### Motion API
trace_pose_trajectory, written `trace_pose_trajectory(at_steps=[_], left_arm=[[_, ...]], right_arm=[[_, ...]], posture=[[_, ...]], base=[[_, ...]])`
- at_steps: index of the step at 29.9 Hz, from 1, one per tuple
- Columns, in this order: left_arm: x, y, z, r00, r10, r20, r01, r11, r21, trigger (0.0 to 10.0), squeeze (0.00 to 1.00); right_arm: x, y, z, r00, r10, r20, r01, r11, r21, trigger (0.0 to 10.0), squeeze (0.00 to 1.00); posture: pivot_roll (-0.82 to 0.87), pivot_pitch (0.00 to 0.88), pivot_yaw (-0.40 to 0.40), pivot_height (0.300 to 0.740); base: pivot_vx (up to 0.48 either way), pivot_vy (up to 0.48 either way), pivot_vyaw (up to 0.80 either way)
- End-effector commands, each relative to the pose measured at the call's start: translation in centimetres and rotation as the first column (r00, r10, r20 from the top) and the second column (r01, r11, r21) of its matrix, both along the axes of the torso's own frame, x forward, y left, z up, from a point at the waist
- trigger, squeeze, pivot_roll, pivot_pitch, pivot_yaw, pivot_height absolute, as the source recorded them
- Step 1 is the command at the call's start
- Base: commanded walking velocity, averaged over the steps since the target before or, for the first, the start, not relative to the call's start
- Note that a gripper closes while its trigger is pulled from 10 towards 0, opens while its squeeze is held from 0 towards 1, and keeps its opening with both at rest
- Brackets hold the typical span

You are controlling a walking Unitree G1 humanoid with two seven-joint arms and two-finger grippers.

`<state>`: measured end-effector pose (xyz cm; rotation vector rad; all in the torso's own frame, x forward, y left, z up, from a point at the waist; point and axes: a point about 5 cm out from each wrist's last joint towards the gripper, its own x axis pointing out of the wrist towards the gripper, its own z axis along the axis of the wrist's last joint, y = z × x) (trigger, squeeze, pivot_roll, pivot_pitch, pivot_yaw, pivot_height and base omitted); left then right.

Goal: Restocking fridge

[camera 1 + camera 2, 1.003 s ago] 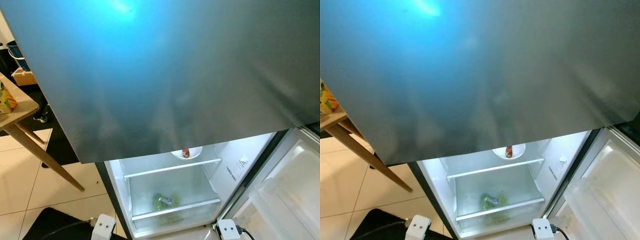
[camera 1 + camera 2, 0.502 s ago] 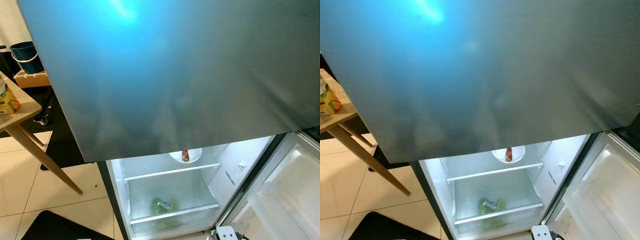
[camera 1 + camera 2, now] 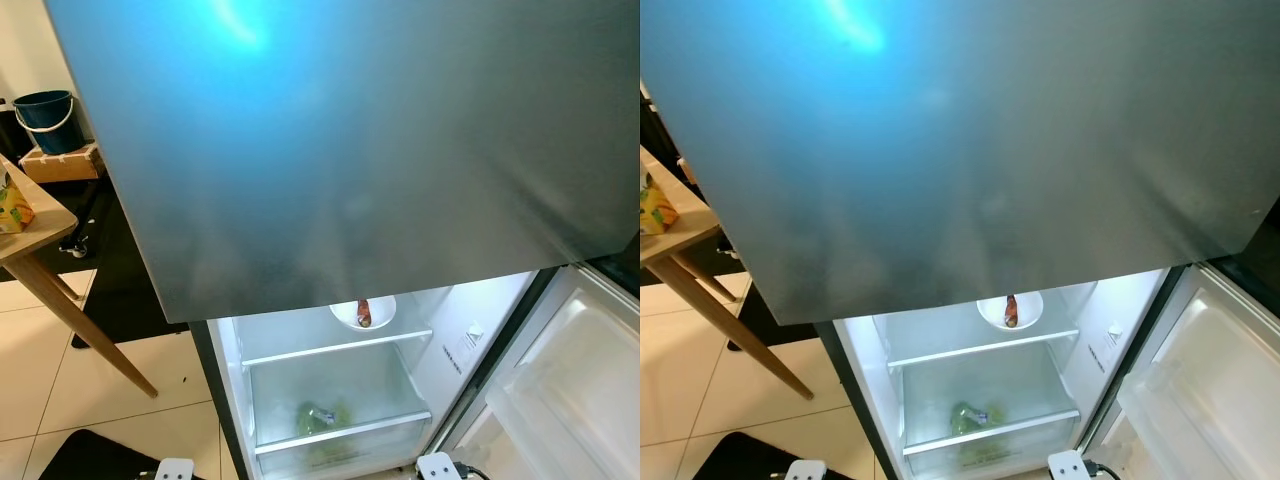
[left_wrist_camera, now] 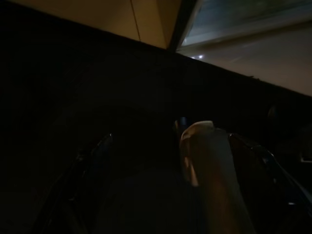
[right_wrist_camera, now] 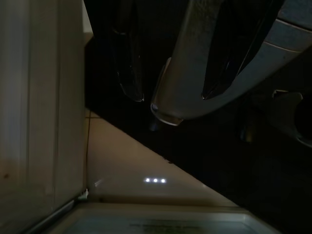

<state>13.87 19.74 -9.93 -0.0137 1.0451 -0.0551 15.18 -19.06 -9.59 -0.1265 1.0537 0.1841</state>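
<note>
Below the head camera, the fridge (image 3: pixel 330 400) stands open and lit, its steel upper door (image 3: pixel 350 150) looming close; a white bowl (image 3: pixel 362 313) sits on the shelf, greens (image 3: pixel 318 417) in the drawer. Both grippers hang low and dark, both open and empty. Judged: approach stage; next, keep moving the empty grippers by the fridge. Since a second ago the view has tilted, revealing a blue bucket (image 3: pixel 42 108).
</note>
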Motion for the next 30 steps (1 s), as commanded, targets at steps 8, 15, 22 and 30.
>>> trace_pose_trajectory(at_steps=[8, 15, 22, 30], left_arm=[[0.4, -1.8, -0.1, 0.999, -0.038, -0.008, 0.038, 0.999, -0.015, 10.0, 0.0], [-1.1, -2.1, -0.7, 0.997, -0.056, -0.057, 0.055, 0.998, -0.015, 10.0, 0.0], [-1.1, -2.0, -0.7, 0.997, -0.05, -0.058, 0.05, 0.999, -0.009, 10.0, 0.0], [-0.3, -2.1, -0.4, 0.998, -0.056, -0.036, 0.055, 0.998, -0.01, 10.0, 0.0]], right_arm=[[0.7, 0.2, 0.2, 0.999, 0.036, 0.001, -0.036, 0.999, -0.03, 10.0, 0.0], [0.3, 0.0, 0.0, 0.999, 0.042, -0.014, -0.043, 0.998, -0.043, 10.0, 0.0], [0.0, -0.3, 0.0, 0.998, 0.055, -0.025, -0.056, 0.997, -0.056, 10.0, 0.0], [0.8, -0.7, 0.3, 0.997, 0.072, -0.012, -0.073, 0.995, -0.071, 10.0, 0.0]], posture=[[-0.02, 0.015, -0.021, 0.74], [-0.02, 0.019, -0.023, 0.74], [-0.02, 0.026, -0.035, 0.74], [0.01, 0.045, -0.024, 0.74]], base=[[0.0, 0.0, 0.0], [0.0, 0.0, 0.0], [0.0, 0.0, 0.0], [-0.26, 0.0, 0.0]])
